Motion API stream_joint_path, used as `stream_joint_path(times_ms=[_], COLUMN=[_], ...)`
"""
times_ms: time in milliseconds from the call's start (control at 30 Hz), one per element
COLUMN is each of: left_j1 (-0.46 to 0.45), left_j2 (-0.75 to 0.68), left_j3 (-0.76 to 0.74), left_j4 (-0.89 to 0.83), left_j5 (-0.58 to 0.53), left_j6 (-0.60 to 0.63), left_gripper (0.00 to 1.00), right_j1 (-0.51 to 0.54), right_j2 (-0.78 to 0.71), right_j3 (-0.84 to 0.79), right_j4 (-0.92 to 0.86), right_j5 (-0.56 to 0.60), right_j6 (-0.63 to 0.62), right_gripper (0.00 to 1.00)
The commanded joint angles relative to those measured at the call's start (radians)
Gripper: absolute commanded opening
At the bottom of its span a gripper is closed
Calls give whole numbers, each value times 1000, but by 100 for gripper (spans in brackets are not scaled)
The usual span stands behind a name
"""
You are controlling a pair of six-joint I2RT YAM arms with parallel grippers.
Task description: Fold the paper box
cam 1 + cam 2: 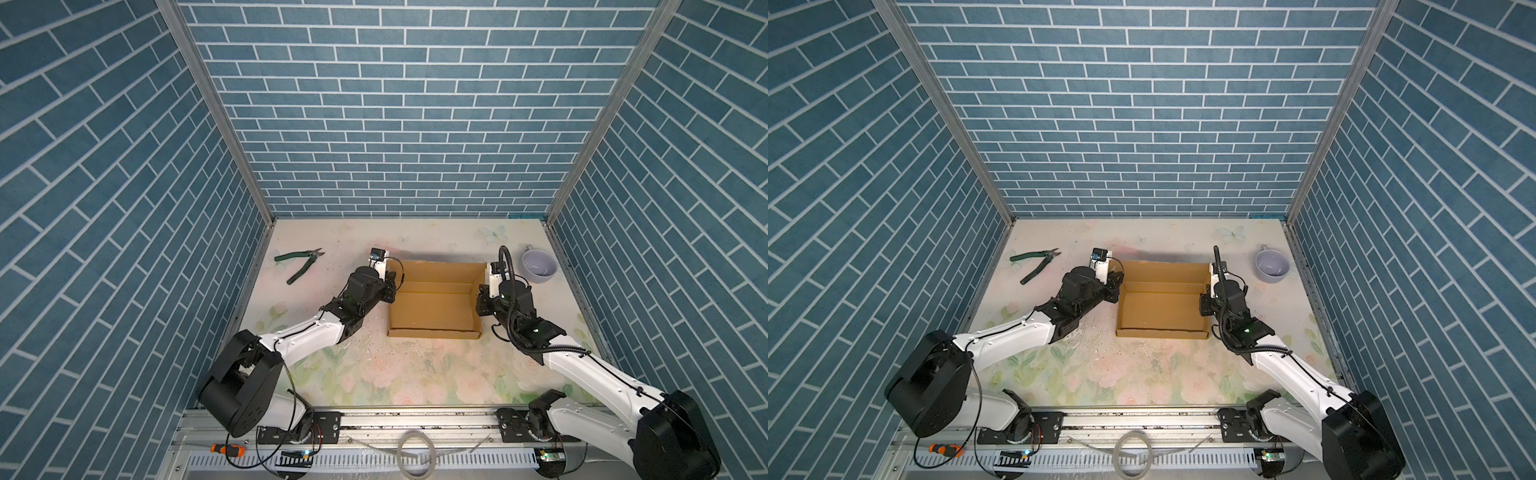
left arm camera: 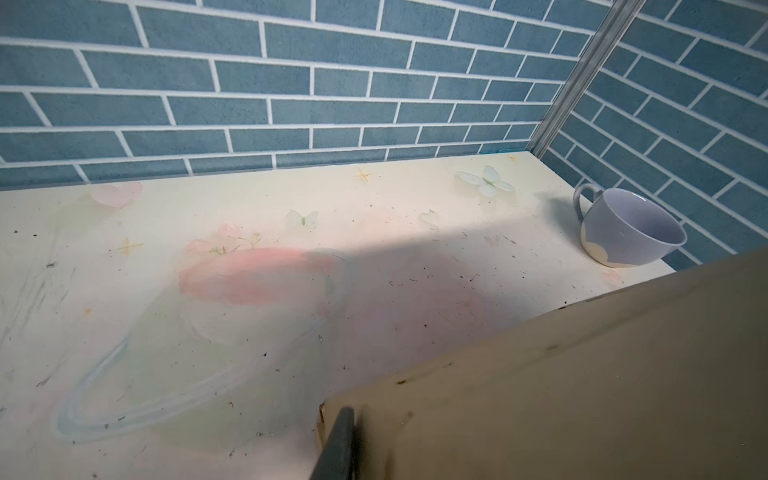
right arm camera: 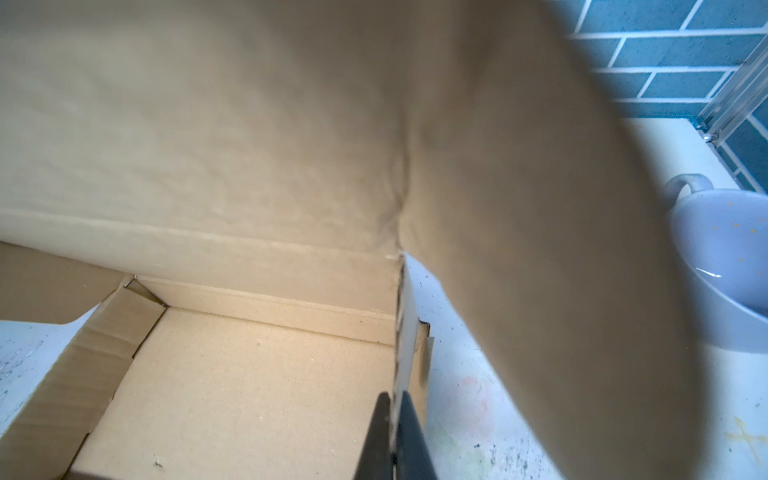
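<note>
Green-handled cutters (image 1: pixel 300 264) lie on the floral-printed bench (image 1: pixel 415 374) at its far left, jaws toward the right. A lavender cup (image 1: pixel 539 266) stands upright near the far right corner, handle toward the blue brick-patterned wall (image 1: pixel 395 124). Along the near rail, off the bench, lie an orange-handled screwdriver (image 1: pixel 227 449) at the left and a coil of clear tubing (image 1: pixel 415 434) at the middle.

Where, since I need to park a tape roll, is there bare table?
Widest: the table in front of the paper box, between both arms. Also the back strip behind it, between pliers and cup. Crowded: the box's sides, where the left gripper and right gripper sit.
</note>
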Motion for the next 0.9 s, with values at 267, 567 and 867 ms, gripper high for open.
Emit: stream_joint_path(times_ms=[267, 567, 867], left_j1=[41, 65, 90], left_j2=[-62, -105, -82], left_j3=[-14, -18, -105], left_j4=[-170, -292, -57], left_j5=[110, 100, 97], left_j6=[21, 61, 9], left_gripper=[42, 47, 48], right_j1=[11, 9, 9], right_j2=[-13, -13, 11], right_j3=[-18, -16, -11], right_j4=[59, 53, 64], right_j5=[-27, -23, -31], right_j6=[-50, -60, -58], right_gripper=[0, 0, 0])
